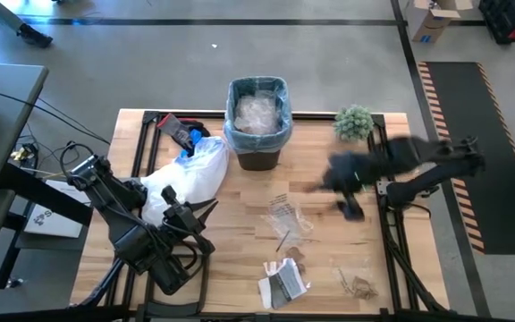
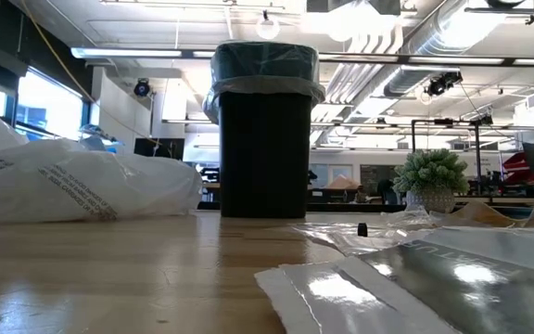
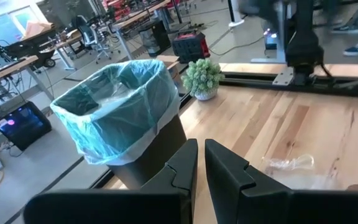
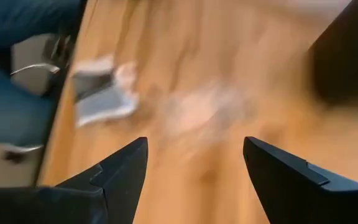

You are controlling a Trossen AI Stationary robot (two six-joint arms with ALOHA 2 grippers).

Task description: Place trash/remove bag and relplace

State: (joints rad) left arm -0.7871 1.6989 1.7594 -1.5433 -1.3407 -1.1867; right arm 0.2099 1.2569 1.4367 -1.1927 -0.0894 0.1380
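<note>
Writing: the white bag (image 2: 72, 181) carries grey printed lines, too small to read; no brand can be read on other things.
Bin: one black bin (image 1: 257, 152) stands at the 12 o'clock edge of the bench (image 1: 240, 259), upright.
Bag: one light-blue bag (image 1: 258, 112) lines the bin, folded over its rim, with clear crinkled plastic inside.
Trash: about four pieces lie loose on the bench: a clear wrapper (image 1: 286, 215) near the middle, a black-and-white packet (image 1: 284, 284) at 6 o'clock, a brown paper scrap (image 1: 360, 286) toward 5 o'clock, one more clear wrapper (image 3: 288, 163) seen from the left wrist.
Plant: one small green plant (image 1: 354, 122) at 1 o'clock, beside the bin.
White bag place: at 10 o'clock, just beside the bin.
Left pincer (image 1: 206, 207): closed, holding nothing, at 8 o'clock, near the white bag.
Right pincer (image 4: 194, 165): partly open, empty, above the bench at 3 o'clock, touching nothing.
</note>
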